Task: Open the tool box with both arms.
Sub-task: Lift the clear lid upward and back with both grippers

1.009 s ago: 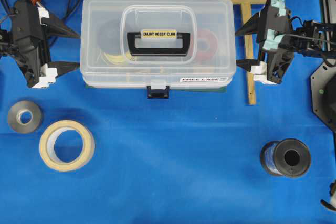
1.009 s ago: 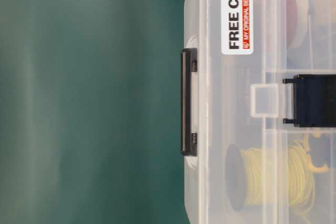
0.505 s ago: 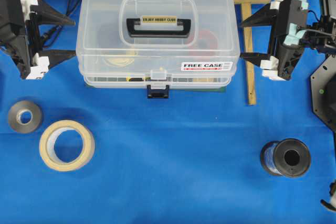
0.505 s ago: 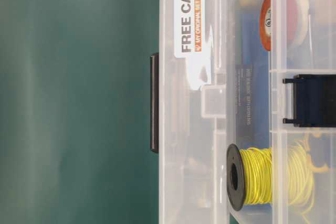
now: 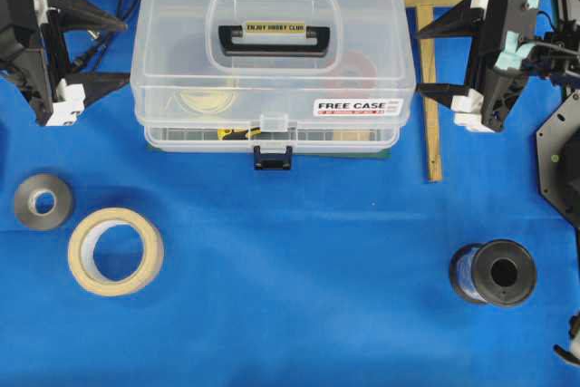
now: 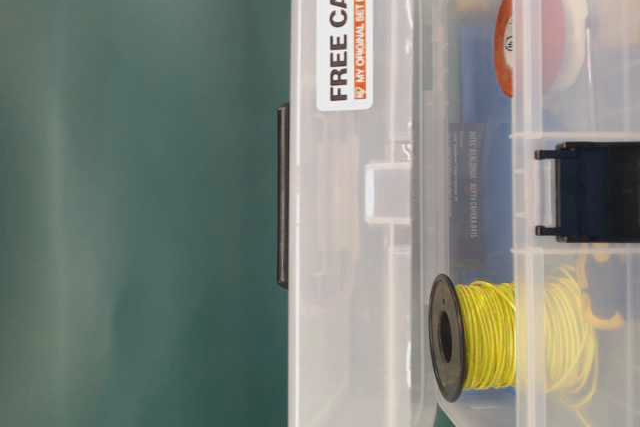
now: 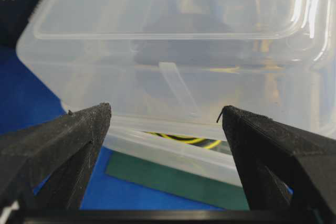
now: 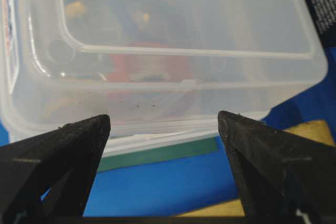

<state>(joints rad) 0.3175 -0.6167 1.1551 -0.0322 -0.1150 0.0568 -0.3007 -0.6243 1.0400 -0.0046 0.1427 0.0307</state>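
Observation:
The clear plastic tool box (image 5: 272, 79) stands at the back middle, its black handle (image 5: 274, 40) on top. Its lid is lifted off the base at the front, and the black latch (image 5: 272, 158) hangs free on the base. The table-level view shows a gap between the lid (image 6: 350, 247) and the base, with a yellow wire spool (image 6: 500, 337) inside. My left gripper (image 5: 125, 50) is open at the lid's left end, and my right gripper (image 5: 420, 62) is open at its right end. Both wrist views show the tool box's lid wall (image 7: 173, 56) (image 8: 173, 72) just beyond the open grippers (image 7: 166, 111) (image 8: 163, 119); whether they touch it is unclear.
A wooden mallet (image 5: 430, 79) lies right of the box, under my right gripper. A grey tape roll (image 5: 43, 201) and a masking tape roll (image 5: 115, 251) lie front left. A black spool (image 5: 494, 272) stands front right. A green mat (image 5: 381, 153) lies under the box.
The lid was down on the base a second ago; it has risen, opening a gap at the front. Both grippers rose and shifted toward the back with it, staying open.

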